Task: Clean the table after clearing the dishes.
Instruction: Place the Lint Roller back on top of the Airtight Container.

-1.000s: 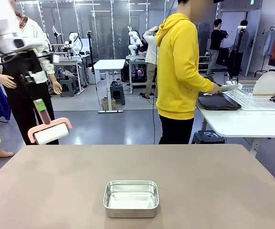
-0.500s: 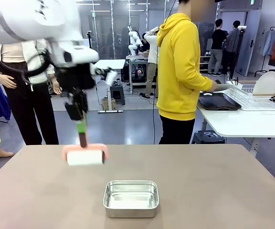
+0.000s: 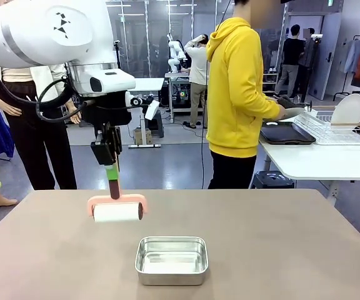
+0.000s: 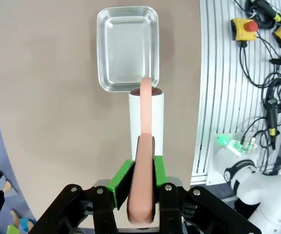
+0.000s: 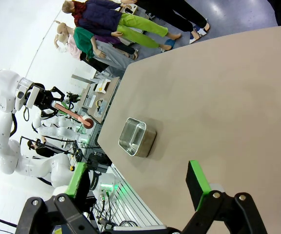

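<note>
The tabletop (image 3: 292, 250), dishes cleared, awaits rolling as the left pincer (image 3: 109, 164), clamped on a lint roller (image 3: 116, 211), hovers to the left of a steel pan (image 3: 171, 259).

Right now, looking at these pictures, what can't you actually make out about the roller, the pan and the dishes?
- Lint roller, front view: no telling whether it touches the table or hovers just above.
- Left gripper, left wrist view: the handle hides the inner faces of the fingers.
- Steel pan, right wrist view: its underside is out of sight.
- Drying rack, front view: cut off by the right edge; the person's arm hides what the hand holds.
</note>
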Action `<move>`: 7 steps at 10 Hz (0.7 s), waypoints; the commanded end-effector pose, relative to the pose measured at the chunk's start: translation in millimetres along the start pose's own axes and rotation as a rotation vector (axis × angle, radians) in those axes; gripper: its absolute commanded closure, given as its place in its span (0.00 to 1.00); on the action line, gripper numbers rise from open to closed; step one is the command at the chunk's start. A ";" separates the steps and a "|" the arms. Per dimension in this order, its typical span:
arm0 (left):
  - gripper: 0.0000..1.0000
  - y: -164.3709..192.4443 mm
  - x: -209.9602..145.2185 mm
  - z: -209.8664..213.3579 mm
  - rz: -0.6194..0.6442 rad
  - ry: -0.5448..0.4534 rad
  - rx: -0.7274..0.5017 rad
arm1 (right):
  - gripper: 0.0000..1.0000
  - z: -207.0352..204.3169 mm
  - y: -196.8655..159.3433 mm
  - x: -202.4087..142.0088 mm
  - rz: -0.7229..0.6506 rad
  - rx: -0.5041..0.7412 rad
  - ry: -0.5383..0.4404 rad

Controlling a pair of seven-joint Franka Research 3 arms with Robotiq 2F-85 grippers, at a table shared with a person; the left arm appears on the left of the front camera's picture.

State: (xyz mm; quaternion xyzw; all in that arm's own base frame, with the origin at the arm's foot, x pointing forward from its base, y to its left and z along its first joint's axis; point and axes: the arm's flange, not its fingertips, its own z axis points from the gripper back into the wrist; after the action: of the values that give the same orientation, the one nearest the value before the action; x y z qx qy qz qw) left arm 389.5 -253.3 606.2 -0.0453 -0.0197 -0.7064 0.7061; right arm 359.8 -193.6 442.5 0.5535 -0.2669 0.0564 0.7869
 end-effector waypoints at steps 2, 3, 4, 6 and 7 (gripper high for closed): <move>0.77 2.2 7.6 -18.4 0.018 -0.017 -0.036 | 0.00 0.3 1.5 -1.0 0.017 0.000 0.008; 0.77 5.0 25.4 -30.9 0.056 -0.012 -0.016 | 0.00 0.3 1.5 -1.0 0.017 0.000 0.008; 0.77 4.8 44.9 -40.1 0.113 -0.012 -0.051 | 0.00 0.3 1.5 -1.0 0.017 0.000 0.008; 0.77 4.0 78.4 -59.0 0.075 0.037 -0.026 | 0.00 0.3 1.5 -1.0 0.017 0.000 0.008; 0.77 12.3 92.4 -68.5 0.100 0.059 -0.036 | 0.00 0.3 1.5 -1.0 0.017 0.000 0.008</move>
State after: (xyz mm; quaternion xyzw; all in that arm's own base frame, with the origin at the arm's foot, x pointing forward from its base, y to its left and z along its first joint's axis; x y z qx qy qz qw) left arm 387.2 -343.5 540.8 -0.0544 0.0137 -0.6790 0.7320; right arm 359.9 -193.6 442.3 0.5536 -0.2666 0.0563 0.7870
